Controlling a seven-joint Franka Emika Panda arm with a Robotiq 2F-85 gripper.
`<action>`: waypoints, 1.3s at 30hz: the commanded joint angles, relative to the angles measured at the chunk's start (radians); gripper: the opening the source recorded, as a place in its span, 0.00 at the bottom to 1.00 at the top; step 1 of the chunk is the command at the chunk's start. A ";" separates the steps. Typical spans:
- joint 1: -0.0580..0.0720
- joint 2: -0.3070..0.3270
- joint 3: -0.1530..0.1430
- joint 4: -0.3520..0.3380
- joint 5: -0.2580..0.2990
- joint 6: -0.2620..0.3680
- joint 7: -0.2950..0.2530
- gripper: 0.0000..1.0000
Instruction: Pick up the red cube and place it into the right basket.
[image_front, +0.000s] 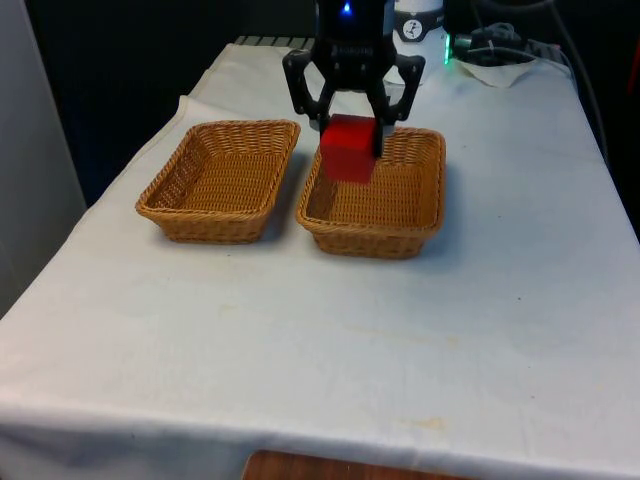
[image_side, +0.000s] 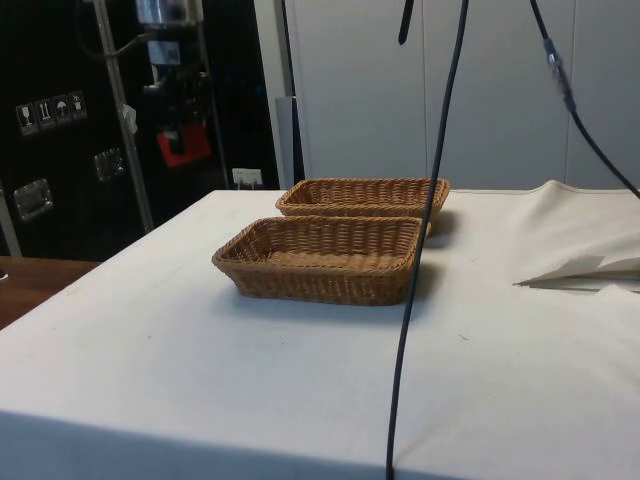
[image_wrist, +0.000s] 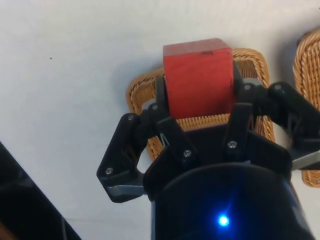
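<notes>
While clamped between my fingers (image_wrist: 235, 120), the red cube (image_front: 349, 147) hangs above the near end of the right basket (image_front: 420, 215), clear of its floor: a plain, matte block, slightly tilted. Both wicker baskets hold nothing; the left basket (image_front: 215, 180) sits just beside the right basket, rims near.

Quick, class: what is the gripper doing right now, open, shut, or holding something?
Gripper: shut on the red cube, held in the air above the basket on the front view's right.
</notes>
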 joint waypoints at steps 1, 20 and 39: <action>-0.005 -0.004 0.007 -0.006 0.012 0.016 -0.019 0.06; 0.001 -0.036 -0.021 -0.070 0.008 0.025 -0.092 0.06; 0.002 -0.109 -0.055 -0.197 -0.018 0.087 -0.182 0.06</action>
